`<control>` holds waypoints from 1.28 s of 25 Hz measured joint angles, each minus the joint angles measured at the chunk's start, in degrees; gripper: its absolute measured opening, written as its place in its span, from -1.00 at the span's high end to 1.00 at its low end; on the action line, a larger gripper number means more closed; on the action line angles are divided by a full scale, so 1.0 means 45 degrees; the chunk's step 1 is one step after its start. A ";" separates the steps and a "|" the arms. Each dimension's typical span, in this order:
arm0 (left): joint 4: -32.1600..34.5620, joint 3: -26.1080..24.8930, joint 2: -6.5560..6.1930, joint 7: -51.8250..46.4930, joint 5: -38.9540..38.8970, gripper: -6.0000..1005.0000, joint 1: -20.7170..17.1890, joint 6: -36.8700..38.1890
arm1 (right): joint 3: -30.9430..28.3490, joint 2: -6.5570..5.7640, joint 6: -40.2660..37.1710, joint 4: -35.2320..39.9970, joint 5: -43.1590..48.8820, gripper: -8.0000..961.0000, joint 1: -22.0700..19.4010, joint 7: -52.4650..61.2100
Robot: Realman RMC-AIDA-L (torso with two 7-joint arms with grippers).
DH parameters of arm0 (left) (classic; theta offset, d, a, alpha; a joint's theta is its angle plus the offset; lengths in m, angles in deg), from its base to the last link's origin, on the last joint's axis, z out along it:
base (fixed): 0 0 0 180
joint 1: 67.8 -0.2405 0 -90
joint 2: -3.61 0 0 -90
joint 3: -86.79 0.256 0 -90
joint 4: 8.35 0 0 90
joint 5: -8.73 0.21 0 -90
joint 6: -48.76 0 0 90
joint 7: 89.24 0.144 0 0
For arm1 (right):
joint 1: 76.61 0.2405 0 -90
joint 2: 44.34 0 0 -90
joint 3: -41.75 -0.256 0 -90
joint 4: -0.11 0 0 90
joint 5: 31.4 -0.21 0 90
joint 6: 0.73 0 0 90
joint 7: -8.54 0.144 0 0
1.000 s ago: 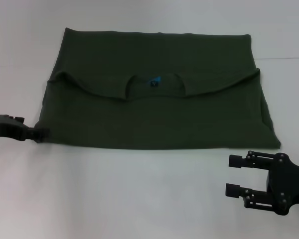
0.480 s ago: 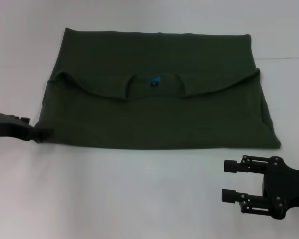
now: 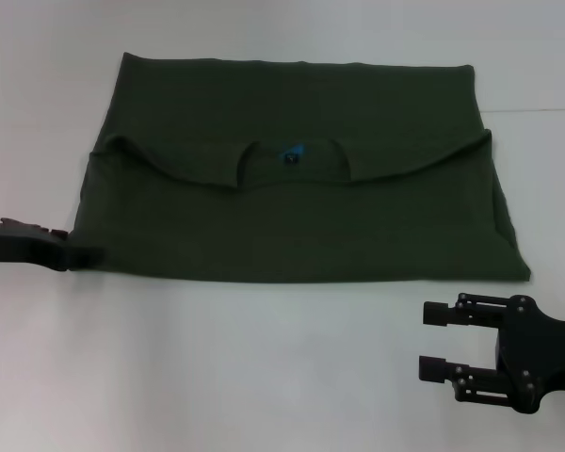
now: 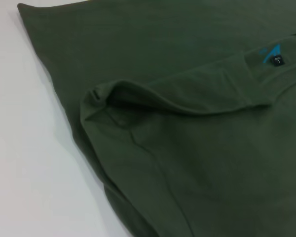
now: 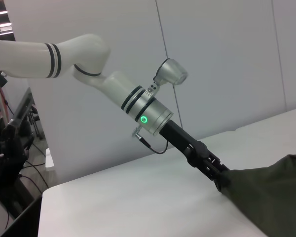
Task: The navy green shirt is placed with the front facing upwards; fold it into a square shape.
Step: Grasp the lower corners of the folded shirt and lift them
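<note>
Dark olive shirt folded once, lying flat on a white table.

The navy green shirt (image 3: 292, 202) lies mid-table (image 3: 264, 358), collar and blue neck label (image 3: 293, 155) showing at the fold. The left gripper (image 3: 83, 254) is closing on its near left corner at the cloth's edge. The right gripper (image 3: 435, 339), fingers spread, hovers apart over bare table near the right corner.
</note>
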 joint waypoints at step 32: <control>0.0346 0.0507 0.0281 0.0384 -0.0222 0.91 0.0121 -0.0272 | -0.3186 -0.0064 0.4357 0.0968 -0.0102 -0.43 -0.0502 0.3073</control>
